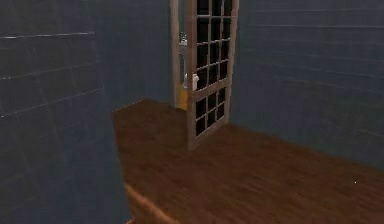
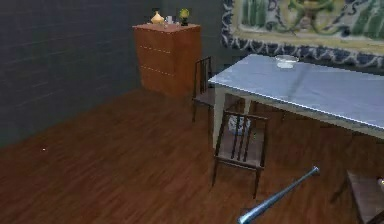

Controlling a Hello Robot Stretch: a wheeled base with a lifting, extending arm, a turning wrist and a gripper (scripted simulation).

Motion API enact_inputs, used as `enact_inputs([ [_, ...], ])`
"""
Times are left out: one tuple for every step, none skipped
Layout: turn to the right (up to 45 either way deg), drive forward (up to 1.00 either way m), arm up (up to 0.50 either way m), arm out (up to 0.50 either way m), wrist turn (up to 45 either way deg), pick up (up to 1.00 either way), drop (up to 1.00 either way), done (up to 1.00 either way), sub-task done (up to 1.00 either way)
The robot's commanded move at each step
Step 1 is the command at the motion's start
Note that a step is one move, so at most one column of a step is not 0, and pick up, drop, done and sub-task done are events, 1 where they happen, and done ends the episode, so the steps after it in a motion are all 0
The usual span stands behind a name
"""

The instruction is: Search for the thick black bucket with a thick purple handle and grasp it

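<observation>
End effector: can't tell its state or whether it holds anything. Bucket: can't tell where it is.

Containers, arm side view:
- Orange-brown wooden dresser (image 2: pixel 167 58) with drawer fronts stands against the dark back wall (image 2: pixel 60 60). On its top are a small pale vase-like thing (image 2: pixel 157 17) and a small green-and-yellow thing (image 2: pixel 184 14), close together.
- A shallow pale dish (image 2: pixel 286 62) sits on the counter (image 2: pixel 320 90) near the far edge; contents too small to tell.
- A small round pale-and-dark thing (image 2: pixel 238 124) sits on the seat of the chair at the counter's near edge; can't identify it.

Edges and room:
- The counter has a flat, light grey-white top and pale legs. A dark slat-back chair (image 2: pixel 240 145) is at its near edge and a second chair (image 2: pixel 203 85) at its left end.
- A silvery bat-shaped rod (image 2: pixel 285 193) lies slanted near the bottom edge.
- Open wood floor (image 2: pixel 90 150) on the arm side view's left.
- A patterned green-and-yellow wall hanging (image 2: pixel 310 20) is behind the counter.

Forward view:
- A glazed door (image 1: pixel 205 65) with a grid of panes is ahead, with a small yellowish thing (image 1: pixel 185 97) at its frame.
- A dark panelled wall (image 1: pixel 50 110) is close on the left; the plank floor (image 1: pixel 250 170) runs ahead and right.
</observation>
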Motion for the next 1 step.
enact_inputs([
  [-3.0,0.0,0.0,0.0,0.0,0.0,0.0,0.0,0.0],
])
